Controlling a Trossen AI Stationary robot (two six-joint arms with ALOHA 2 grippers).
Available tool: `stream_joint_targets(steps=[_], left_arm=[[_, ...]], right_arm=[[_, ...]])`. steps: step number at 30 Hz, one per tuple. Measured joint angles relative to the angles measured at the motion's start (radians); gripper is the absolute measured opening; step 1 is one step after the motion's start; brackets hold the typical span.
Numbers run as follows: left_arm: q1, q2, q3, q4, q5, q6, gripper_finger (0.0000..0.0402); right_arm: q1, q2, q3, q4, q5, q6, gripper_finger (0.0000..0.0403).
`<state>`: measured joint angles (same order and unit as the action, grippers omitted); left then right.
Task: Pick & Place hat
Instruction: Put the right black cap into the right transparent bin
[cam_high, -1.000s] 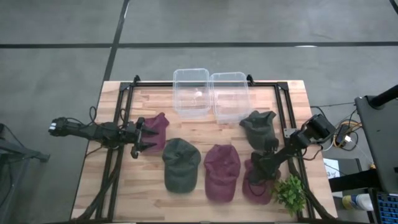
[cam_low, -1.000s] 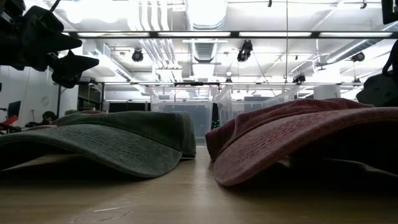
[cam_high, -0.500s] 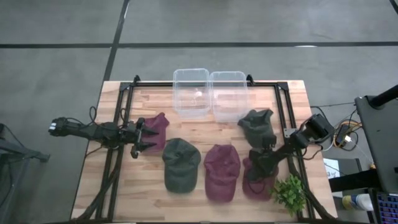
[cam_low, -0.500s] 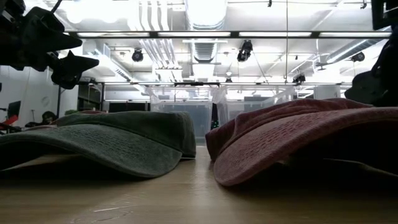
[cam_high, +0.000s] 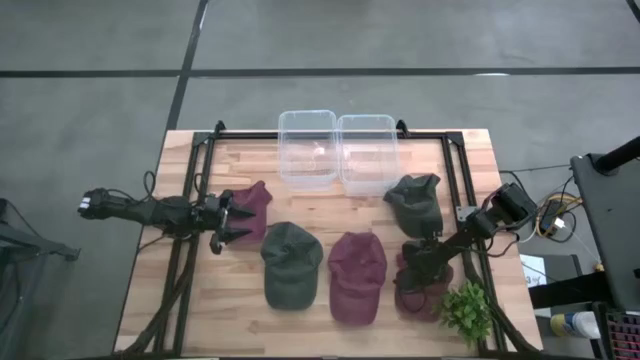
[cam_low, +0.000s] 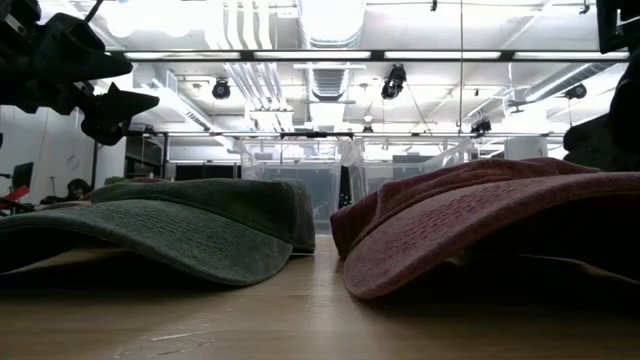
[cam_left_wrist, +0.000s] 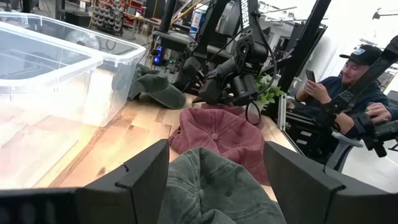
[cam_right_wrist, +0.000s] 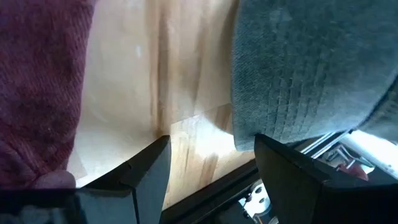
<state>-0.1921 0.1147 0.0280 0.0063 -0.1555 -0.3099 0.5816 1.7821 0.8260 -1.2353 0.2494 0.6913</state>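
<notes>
Five caps lie crown up on the wooden table: a maroon one (cam_high: 254, 204) at the left, an olive one (cam_high: 290, 263), a maroon one (cam_high: 357, 276) in the middle, a maroon one (cam_high: 424, 296) at the right, and a dark green one (cam_high: 415, 202) beyond it. My left gripper (cam_high: 232, 221) is open and hovers at the near edge of the left maroon cap. My right gripper (cam_high: 410, 270) is open above the right maroon cap. Its wrist view shows bare wood between a maroon cap (cam_right_wrist: 37, 81) and the dark green cap (cam_right_wrist: 305, 68).
Two clear plastic bins (cam_high: 307, 148) (cam_high: 368, 152) stand side by side at the far edge. A small green plant (cam_high: 467, 312) sits at the near right corner, next to the right arm. A black frame (cam_high: 195, 160) borders the table. A person (cam_left_wrist: 348, 87) sits beyond the right side.
My right gripper has shifted a little toward the table's left over the right maroon cap and has stayed open. The left arm has kept still.
</notes>
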Motion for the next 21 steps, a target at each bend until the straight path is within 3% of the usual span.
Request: stream_joint_targets(steps=[7,13,21], left_arm=[[0.000,0.000,0.000,0.000,0.000,0.000,0.0255],[0.000,0.000,0.000,0.000,0.000,0.001,0.0255],[0.000,0.000,0.000,0.000,0.000,0.000,0.0255]], right_arm=[[0.001,0.000,-0.005,0.023,0.012,0.008,0.0226],[0.001,-0.003,0.001,-0.074,0.042,0.114,0.0226],[0.001,-0.009,0.002,-0.096,0.076,0.122,0.0226]])
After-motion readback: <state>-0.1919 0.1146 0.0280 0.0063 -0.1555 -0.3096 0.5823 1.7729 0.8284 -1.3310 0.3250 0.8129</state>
